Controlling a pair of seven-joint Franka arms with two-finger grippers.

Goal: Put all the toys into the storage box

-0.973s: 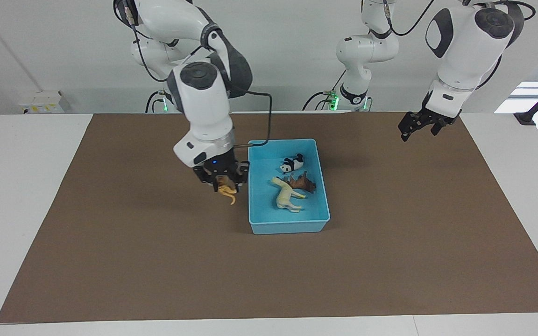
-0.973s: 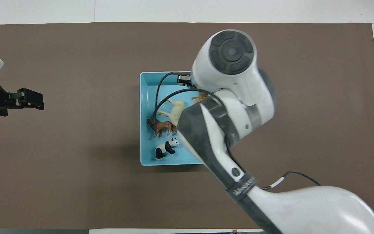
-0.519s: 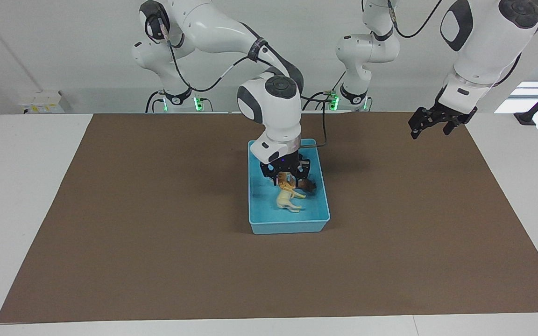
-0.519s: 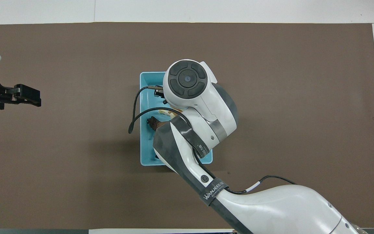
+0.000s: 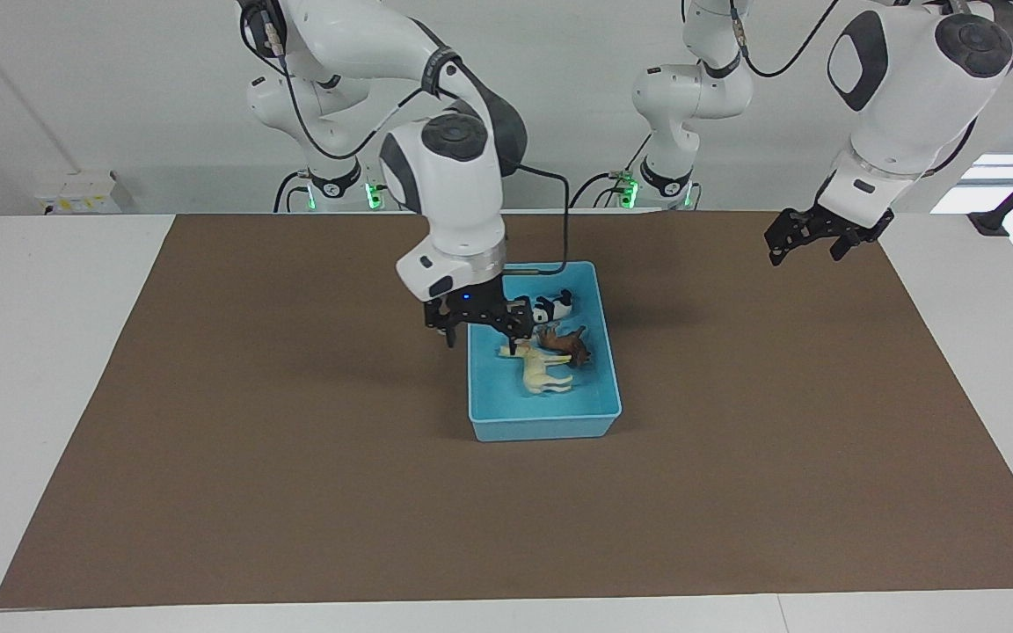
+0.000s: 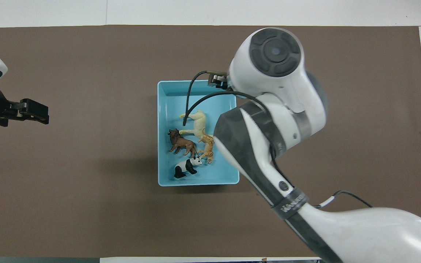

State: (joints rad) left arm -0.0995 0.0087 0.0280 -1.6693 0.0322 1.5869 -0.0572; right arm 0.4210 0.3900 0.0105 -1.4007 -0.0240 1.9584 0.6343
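The light blue storage box (image 5: 543, 425) sits mid-table and also shows in the overhead view (image 6: 170, 89). All the toys lie in it. These are the cream horse (image 6: 196, 122) (image 5: 543, 374), the brown lion (image 6: 182, 143) (image 5: 566, 343), the panda (image 6: 186, 167) (image 5: 552, 308) and the striped tiger (image 6: 208, 147). In the facing view my right gripper hides the tiger. My right gripper (image 5: 482, 339) is open and empty, well above the box wall toward the right arm's end. My left gripper (image 5: 803, 250) (image 6: 31, 111) is open and waits high over the mat at the left arm's end.
A brown mat (image 5: 295, 475) covers most of the white table. My right arm's wrist and forearm (image 6: 269, 109) hang over the box wall at the right arm's end and over the mat beside it.
My right gripper carried the tiger over the box and let it go. It then moved back toward the right arm's end. The tiger now lies in the box. The left arm barely shifted.
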